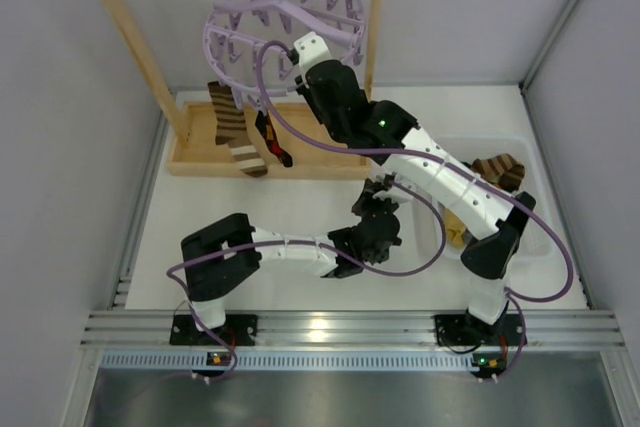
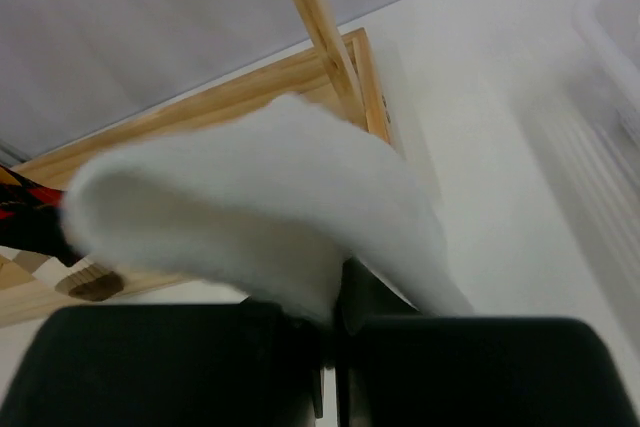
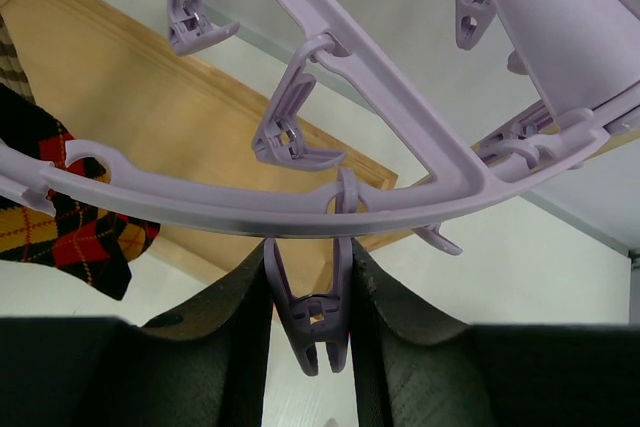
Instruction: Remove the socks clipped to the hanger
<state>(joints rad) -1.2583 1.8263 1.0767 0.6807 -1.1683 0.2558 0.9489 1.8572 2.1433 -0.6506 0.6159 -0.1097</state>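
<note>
At the left, a striped sock (image 1: 232, 132) and an argyle sock (image 1: 272, 142) are seen clipped to the lilac hanger (image 1: 300, 19). Each is hung lengthwise, foot end down toward the base of the wooden rack (image 1: 130, 47). The hanger is hooked on the rack's top bar, ring tilted. At mid table (image 1: 280, 202), a white sock (image 2: 260, 207) is pinched at one end by the left claw (image 2: 330, 347), its folded length run out sideways. A clip peg (image 3: 318, 332) under the ring is squeezed by the right claw (image 3: 310, 287). At the far right, a brown striped sock (image 1: 500, 169) is laid in a clear bin (image 1: 530, 147).
</note>
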